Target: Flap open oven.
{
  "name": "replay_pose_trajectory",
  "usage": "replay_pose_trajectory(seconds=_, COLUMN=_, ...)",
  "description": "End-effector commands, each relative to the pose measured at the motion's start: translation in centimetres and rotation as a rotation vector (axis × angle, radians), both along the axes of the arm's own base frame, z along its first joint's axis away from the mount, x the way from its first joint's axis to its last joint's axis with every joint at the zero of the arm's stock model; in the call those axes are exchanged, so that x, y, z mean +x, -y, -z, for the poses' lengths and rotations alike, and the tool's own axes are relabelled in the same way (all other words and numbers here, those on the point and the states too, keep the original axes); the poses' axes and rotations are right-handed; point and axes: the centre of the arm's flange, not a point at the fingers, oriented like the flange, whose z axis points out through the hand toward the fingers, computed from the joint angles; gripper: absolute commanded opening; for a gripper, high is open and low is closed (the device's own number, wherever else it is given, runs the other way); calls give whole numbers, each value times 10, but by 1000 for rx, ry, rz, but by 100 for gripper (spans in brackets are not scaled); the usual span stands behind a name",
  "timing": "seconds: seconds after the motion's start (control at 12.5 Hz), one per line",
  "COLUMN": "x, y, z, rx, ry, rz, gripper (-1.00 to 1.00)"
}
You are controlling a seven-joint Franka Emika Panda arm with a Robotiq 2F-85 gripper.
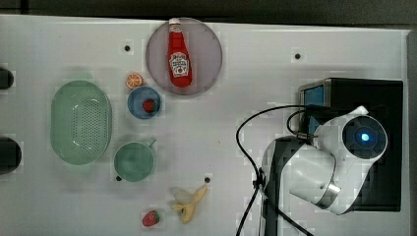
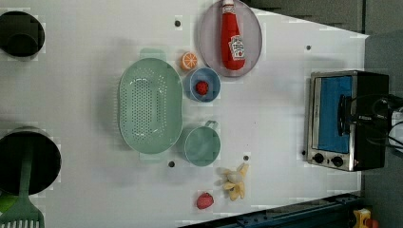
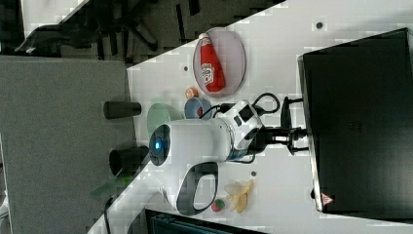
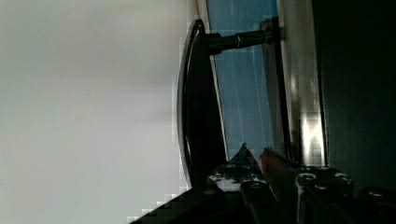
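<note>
The oven stands at the left view's right edge, its blue-tinted door upright against the silver frame. Its black top shows in the top view and the right view. My gripper reaches to the door from the front, with the white arm above the oven. In the wrist view the black bar handle stands off the blue glass on a post. My gripper is nearly shut in the gap behind the lower end of that handle.
A ketchup bottle lies on a grey plate. A green colander, a green cup, a blue bowl with a strawberry, an orange slice, a banana and a loose strawberry lie apart from the oven. A black cable loops beside the arm.
</note>
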Motion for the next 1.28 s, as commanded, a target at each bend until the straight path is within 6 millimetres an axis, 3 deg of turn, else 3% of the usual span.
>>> replay_pose_trajectory(seconds=0.08, x=13, y=-27, z=-2, rx=10, ry=-1, rz=-88, gripper=-65)
replay_pose_trajectory(seconds=0.72, x=28, y=-117, z=35, rx=-176, ry=-83, rz=-128, gripper=-65)
replay_pose_trajectory(seconds=1.28, x=33, y=-195, z=111, rx=-355, ry=-118, rz=-118, gripper=-65)
